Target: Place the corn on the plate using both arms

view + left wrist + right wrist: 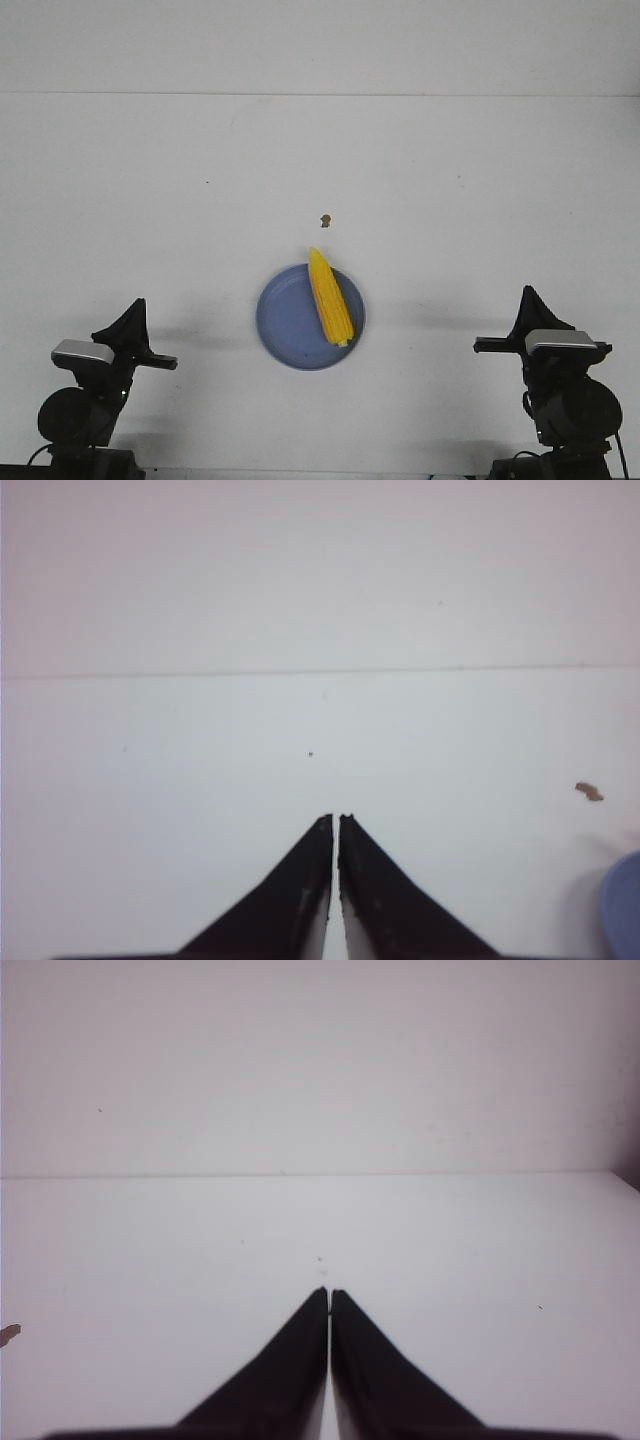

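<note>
Nearest the camera, the left gripper (135, 308) and the right gripper (527, 297) hover well above the table's near edge, each with its fingers drawn together to a thin slit and holding nothing; the wrist views confirm this, the left gripper's fingertips (325, 825) almost meeting and the right gripper's fingertips (322, 1296) pressed close. Ahead of both pairs of fingers lies only bare white table (150, 180). Between the two grippers, well apart from either, the plate (283, 320) carries the corn (329, 298), which lies slantwise across the plate's right half, its pointed tip reaching past the far rim. Beyond the corn's tip sits a tiny brown speck (324, 220). Judging by this, the placing looks finished, and the right arm appears parked clear while the left is still moving.
</note>
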Robot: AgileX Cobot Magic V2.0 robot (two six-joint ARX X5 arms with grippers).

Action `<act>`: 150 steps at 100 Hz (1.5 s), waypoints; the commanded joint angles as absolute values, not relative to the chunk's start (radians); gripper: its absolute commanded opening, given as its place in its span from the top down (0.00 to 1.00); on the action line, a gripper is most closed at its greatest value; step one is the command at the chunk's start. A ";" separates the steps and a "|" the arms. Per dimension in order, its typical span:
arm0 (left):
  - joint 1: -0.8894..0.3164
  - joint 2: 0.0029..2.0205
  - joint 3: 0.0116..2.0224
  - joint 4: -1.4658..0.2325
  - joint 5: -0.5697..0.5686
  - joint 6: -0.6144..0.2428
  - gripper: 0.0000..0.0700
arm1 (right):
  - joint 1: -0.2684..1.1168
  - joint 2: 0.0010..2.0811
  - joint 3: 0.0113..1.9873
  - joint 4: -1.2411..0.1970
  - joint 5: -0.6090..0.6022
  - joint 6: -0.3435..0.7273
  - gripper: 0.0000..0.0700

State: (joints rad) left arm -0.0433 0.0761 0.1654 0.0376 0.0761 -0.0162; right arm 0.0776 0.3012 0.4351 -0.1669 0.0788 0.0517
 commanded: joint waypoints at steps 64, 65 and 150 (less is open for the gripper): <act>-0.013 0.003 0.015 0.170 0.075 -0.065 0.98 | 0.079 0.302 0.444 -0.157 0.080 0.044 0.99; -0.012 0.003 0.015 0.170 0.075 -0.066 0.98 | 0.079 0.302 0.444 -0.157 0.080 0.044 0.99; -0.013 0.003 0.016 0.159 0.075 -0.065 0.98 | 0.052 0.187 0.392 -0.144 0.067 -0.052 0.99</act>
